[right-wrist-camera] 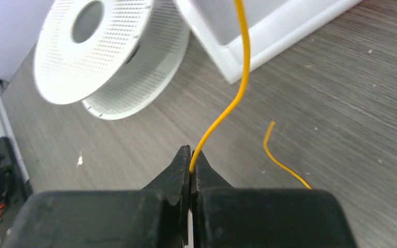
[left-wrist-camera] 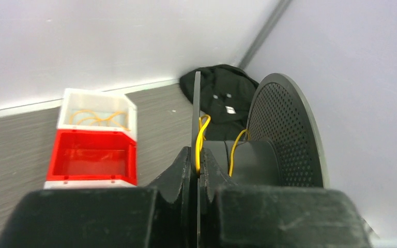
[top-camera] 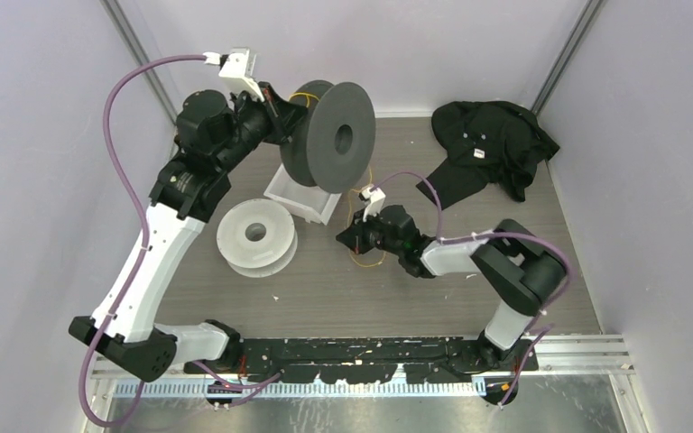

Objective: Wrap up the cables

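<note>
My left gripper [top-camera: 286, 114] is raised at the back and shut on one thin flange of a dark grey spool [top-camera: 336, 135]. In the left wrist view the jaws [left-wrist-camera: 196, 156] pinch the flange [left-wrist-camera: 196, 113], and a yellow cable [left-wrist-camera: 202, 137] runs between them onto the spool's hub [left-wrist-camera: 253, 157]. My right gripper [top-camera: 346, 240] is low over the table and shut on a yellow cable. In the right wrist view the cable [right-wrist-camera: 236, 93] rises from the closed gripper [right-wrist-camera: 192, 156]. A loose strand [right-wrist-camera: 279, 161] lies on the table beside it.
A white spool [top-camera: 255, 236] lies flat left of my right gripper. A white box [top-camera: 302, 196] sits under the held spool; the left wrist view shows a red box and another white one with cable inside. A black cloth [top-camera: 492, 144] lies at the back right.
</note>
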Controlling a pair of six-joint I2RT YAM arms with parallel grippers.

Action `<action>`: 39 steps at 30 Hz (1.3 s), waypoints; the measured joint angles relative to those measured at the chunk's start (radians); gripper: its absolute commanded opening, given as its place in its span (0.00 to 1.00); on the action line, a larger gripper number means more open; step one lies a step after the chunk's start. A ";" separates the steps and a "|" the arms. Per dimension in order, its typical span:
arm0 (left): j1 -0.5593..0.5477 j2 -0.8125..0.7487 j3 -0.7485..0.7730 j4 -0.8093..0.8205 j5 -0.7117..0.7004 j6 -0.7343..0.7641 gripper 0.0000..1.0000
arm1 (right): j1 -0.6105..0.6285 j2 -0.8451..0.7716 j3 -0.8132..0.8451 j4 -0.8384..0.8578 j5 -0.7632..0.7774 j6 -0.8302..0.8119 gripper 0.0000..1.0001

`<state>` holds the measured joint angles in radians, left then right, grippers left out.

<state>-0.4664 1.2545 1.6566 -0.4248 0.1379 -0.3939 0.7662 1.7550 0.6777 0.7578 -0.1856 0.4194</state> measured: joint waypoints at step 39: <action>-0.022 0.221 -0.198 0.267 -0.544 0.008 0.00 | 0.343 -0.678 0.475 -1.268 0.030 -0.256 0.00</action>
<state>-0.4881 1.4754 1.4590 -0.1577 -0.4065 -0.3859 1.1091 1.0775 1.1526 -0.5106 -0.1558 0.1631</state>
